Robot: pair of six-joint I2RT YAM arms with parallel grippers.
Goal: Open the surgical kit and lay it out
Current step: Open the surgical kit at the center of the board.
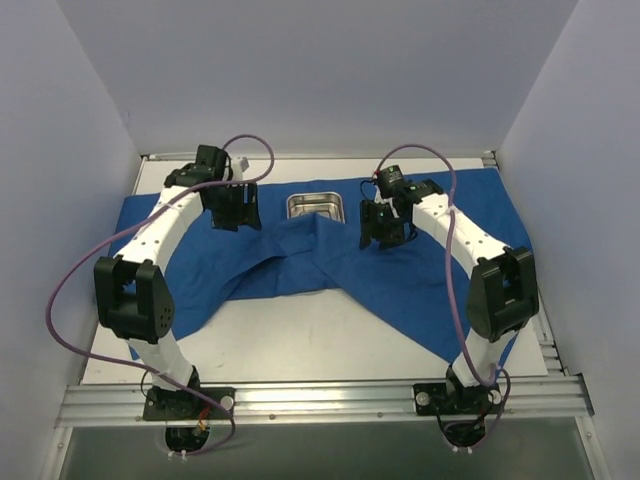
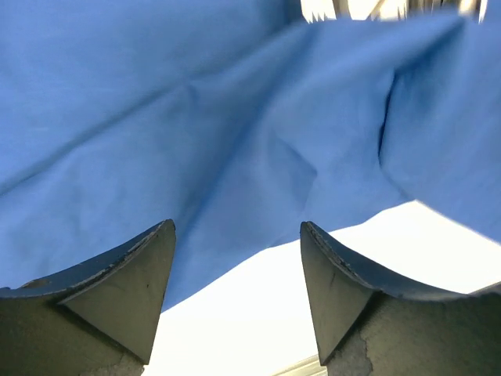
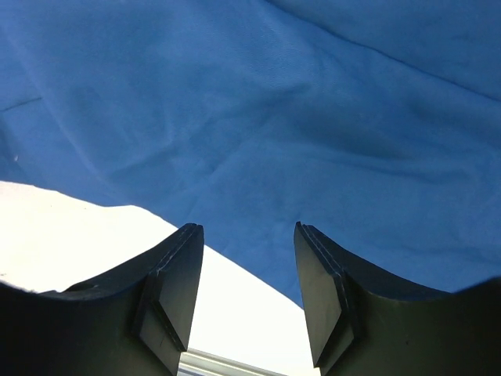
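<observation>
Surgical kit wrap (image 1: 400, 270) lies spread across the surface (image 1: 300, 330), its centre fold bunched against the steel tray (image 1: 316, 206). Your left and right jaws stand apart, empty, above it. Pinch the fold's edge only; draw it flat without shifting the tray.

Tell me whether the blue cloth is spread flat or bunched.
Partly spread: the blue cloth lies flat at both sides but bunches in the middle.
</observation>
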